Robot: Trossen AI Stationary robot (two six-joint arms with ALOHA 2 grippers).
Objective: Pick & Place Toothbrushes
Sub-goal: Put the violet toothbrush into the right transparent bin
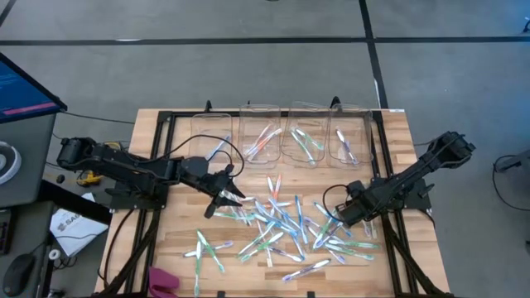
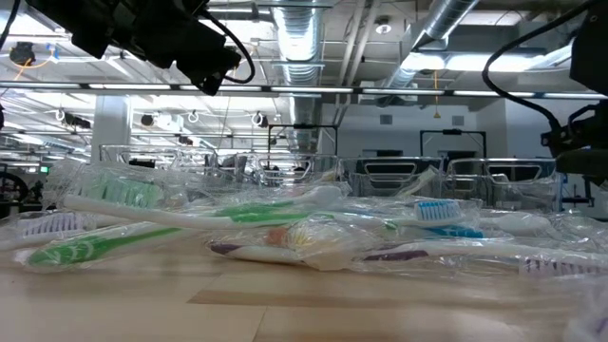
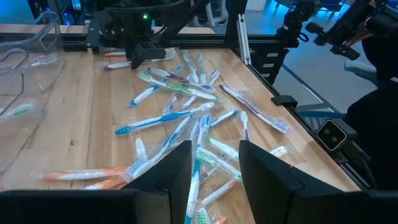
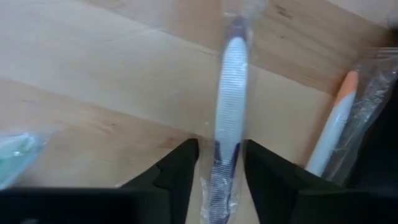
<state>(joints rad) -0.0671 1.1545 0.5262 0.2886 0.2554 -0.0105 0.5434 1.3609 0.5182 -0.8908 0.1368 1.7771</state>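
Bench of pale wood, toothbrushes scattered across its middle, four clear bins along the far edge.
My right end effector is low at the pile's right side, fingers narrowed onto a wrapped purple-and-white toothbrush that lies between them on the wood. My left end effector hangs over the pile's left edge, fingers part open, nothing between them. Some bins already hold a few brushes.

Wrapped toothbrushes lie heaped on the wooden table; a green-handled toothbrush lies nearest, with dark arm parts overhead.
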